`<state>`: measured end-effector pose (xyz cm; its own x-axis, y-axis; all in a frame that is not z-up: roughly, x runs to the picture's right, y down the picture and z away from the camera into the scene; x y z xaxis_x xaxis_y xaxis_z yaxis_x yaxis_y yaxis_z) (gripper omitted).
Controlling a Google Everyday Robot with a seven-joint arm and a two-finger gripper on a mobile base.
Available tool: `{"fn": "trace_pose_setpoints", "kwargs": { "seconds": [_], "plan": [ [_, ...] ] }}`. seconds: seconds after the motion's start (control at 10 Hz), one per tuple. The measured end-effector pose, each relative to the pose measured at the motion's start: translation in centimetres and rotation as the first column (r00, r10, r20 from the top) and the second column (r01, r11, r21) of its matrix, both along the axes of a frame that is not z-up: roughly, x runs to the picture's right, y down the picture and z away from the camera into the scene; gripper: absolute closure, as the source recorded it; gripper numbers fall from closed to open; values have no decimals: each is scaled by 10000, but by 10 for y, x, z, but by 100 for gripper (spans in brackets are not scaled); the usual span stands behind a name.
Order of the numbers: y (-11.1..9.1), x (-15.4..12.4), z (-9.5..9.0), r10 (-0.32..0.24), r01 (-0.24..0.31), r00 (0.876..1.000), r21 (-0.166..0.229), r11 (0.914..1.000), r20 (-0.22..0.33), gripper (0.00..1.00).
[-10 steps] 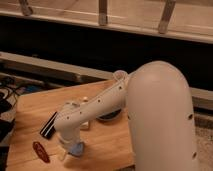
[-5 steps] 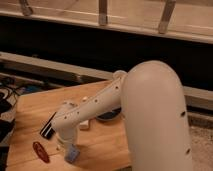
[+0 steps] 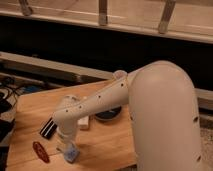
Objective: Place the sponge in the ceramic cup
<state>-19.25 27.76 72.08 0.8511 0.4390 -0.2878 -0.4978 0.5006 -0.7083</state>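
The white sponge (image 3: pixel 72 154) lies on the wooden table (image 3: pixel 110 142) near its middle. My gripper (image 3: pixel 67 144) points down above bare table in front of the sponge, at the end of the white forearm coming from the right. The sponge, a pale block, shows just behind the forearm, mostly hidden by it, a short way behind and right of the gripper.
A red-brown oval thing (image 3: pixel 41 152) lies left of the sponge. A black ribbed bar (image 3: pixel 48 128) sits behind it. A dark round bowl (image 3: pixel 109 114) stands behind the arm. My bulky white upper arm (image 3: pixel 167 120) fills the right side. Cables lie off the table's left edge.
The gripper has stayed above bare table in front of the sponge with only small shifts of the arm. The sponge sits in nearly the same spot near the middle of the table.
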Motion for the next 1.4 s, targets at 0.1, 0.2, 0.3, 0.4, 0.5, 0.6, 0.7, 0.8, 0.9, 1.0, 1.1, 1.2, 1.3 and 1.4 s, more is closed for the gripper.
{"fn": "trace_pose_setpoints", "kwargs": {
  "seconds": [0.1, 0.2, 0.3, 0.4, 0.5, 0.6, 0.7, 0.8, 0.9, 1.0, 1.1, 1.2, 1.3, 1.4],
  "plan": [
    [5, -1, 2, -7, 7, 10000, -9, 10000, -42, 76],
    [11, -3, 9, -27, 27, 10000, -10, 10000, -11, 78],
    [15, -3, 13, 27, -28, 9999, -71, 10000, -100, 75],
    [18, -5, 12, 107, -110, 9997, -145, 9998, -210, 68],
    [18, -8, 8, 212, -219, 9993, -215, 9995, -318, 56],
    [17, -8, 3, 278, -288, 9987, -220, 9993, -420, 45],
    [13, -6, -1, 319, -328, 9980, -147, 9994, -543, 37],
    [6, -5, -9, 353, -354, 9971, 5, 9994, -670, 26],
    [-2, -3, -17, 401, -389, 9963, 161, 9991, -767, 21],
    [-6, -2, -21, 455, -439, 9959, 224, 9988, -781, 20],
    [-10, 0, -23, 543, -530, 9954, 186, 9984, -789, 20],
    [-8, -2, -23, 540, -538, 9959, 47, 9985, -732, 20],
    [-2, -6, -19, 578, -587, 9964, -126, 9982, -618, 20],
    [2, -12, -17, 574, -588, 9971, -266, 9979, -503, 20]
  ]
}}
